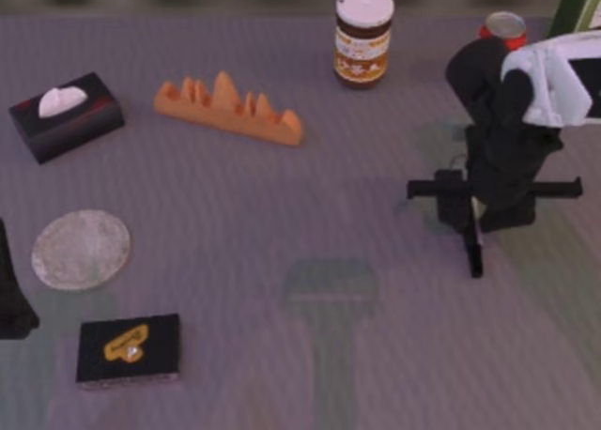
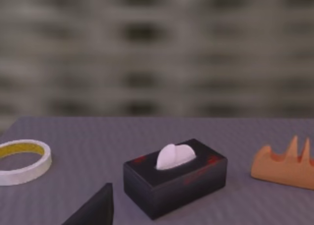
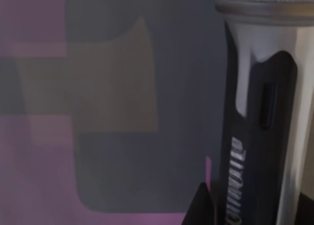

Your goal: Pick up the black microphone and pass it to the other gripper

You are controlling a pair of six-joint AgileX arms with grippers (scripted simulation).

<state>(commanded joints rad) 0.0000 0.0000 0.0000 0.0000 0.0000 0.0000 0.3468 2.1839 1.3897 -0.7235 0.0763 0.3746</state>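
The table is wide and grey-purple. My right arm reaches over its right side. The right gripper hangs low there, and I cannot tell how wide its claw is. The black microphone is held in it, handle poking out toward the front edge; the right wrist view shows its mesh head very close. My left gripper waits at the left edge. An orange rack, a tissue box, a jar, a flat black box and a tape roll sit well apart from the microphone.
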